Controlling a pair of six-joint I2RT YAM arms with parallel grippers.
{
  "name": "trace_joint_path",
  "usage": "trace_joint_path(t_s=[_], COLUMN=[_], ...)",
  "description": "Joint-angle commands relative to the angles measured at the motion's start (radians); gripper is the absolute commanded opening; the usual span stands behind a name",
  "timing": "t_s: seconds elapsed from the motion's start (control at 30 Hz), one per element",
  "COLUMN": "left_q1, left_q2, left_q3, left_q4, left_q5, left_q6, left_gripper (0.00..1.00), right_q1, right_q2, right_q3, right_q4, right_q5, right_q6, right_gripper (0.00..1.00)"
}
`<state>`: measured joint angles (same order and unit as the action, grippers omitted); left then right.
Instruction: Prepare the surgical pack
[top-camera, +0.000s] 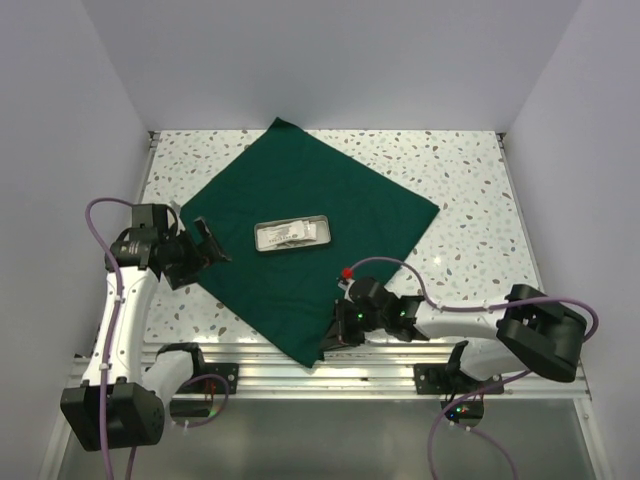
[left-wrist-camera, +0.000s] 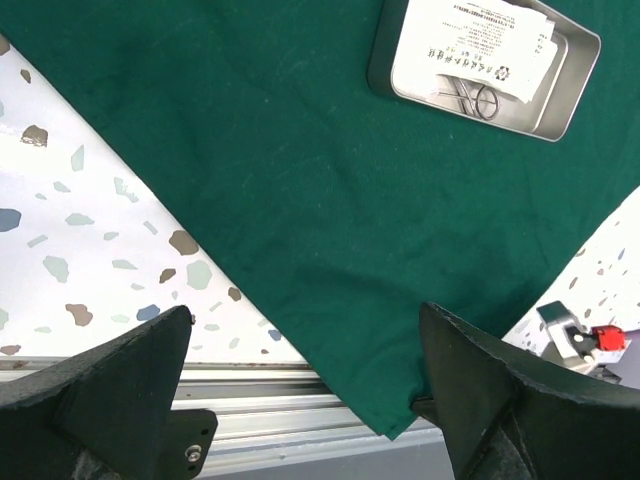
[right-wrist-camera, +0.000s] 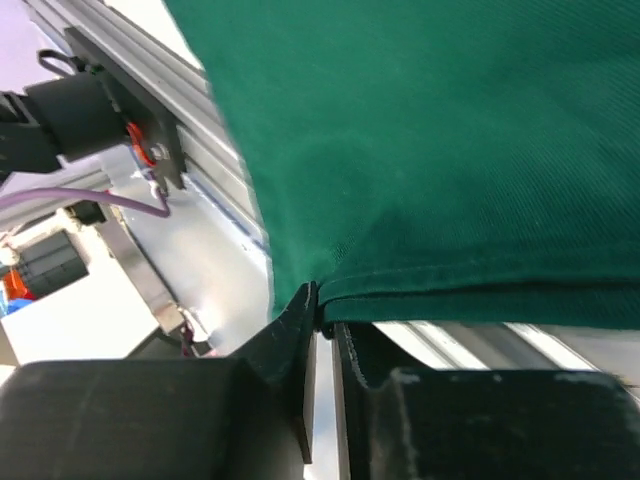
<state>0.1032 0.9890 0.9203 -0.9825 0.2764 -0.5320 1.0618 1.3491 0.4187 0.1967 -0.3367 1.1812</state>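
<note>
1. The right hand is closed tight on the near corner of the green cloth. It pinches the hem between its two fingers.
2. The left hand is open wide and holds nothing. It hangs over the cloth's left corner, near the left edge of the desk.
3. The cloth is dark green, smooth and spread out flat. It lies turned like a diamond. One corner touches the far edge of the desk and one points to the right edge. The near corner goes over the near edge, onto the metal rail.
4. A shiny metal tray sits in the middle of the cloth. It is shallow, with round corners.
5. A white packet lies in the tray. The ring handles of metal scissors stick out from under it.
6. The packet has rows of black print on it. The letters are too small to read.
</note>
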Motion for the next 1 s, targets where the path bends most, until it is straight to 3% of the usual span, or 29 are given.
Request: trace_joint_path(t_s=[0.0,0.13,0.4,0.6,0.97], left_q1=[-0.003,-0.005,-0.005,-0.005,-0.005], left_q2=[0.007,0.014,0.014,0.013,0.022], left_q3=[0.043,0.051,0.072,0.101,0.117], left_q4=[0.024,0.033,0.044,0.028,0.015], left_q5=[-0.002,-0.008,-0.023,-0.052,-0.094], left_q6=[-0.010,-0.017,-0.036,-0.034,-0.006], left_gripper=[1.00,0.99,0.99,0.99,0.99], right_q1=[0.007,-0.045,-0.267,-0.387,-0.493], right_q2=[-0.037,-0.032,0.123,0.313,0.692], right_q3=[0.159,0.282,0.460,0.780,1.278], right_q4=[-0.142,-0.267,-0.253,-0.321,-0.434], right_q5=[-0.021,-0.033,-0.246,-0.314,-0.355], right_q6=[-0.077,-0.127,-0.124,-0.152,-0.141], right_gripper=[0.09,0.01,0.00,0.00,0.00])
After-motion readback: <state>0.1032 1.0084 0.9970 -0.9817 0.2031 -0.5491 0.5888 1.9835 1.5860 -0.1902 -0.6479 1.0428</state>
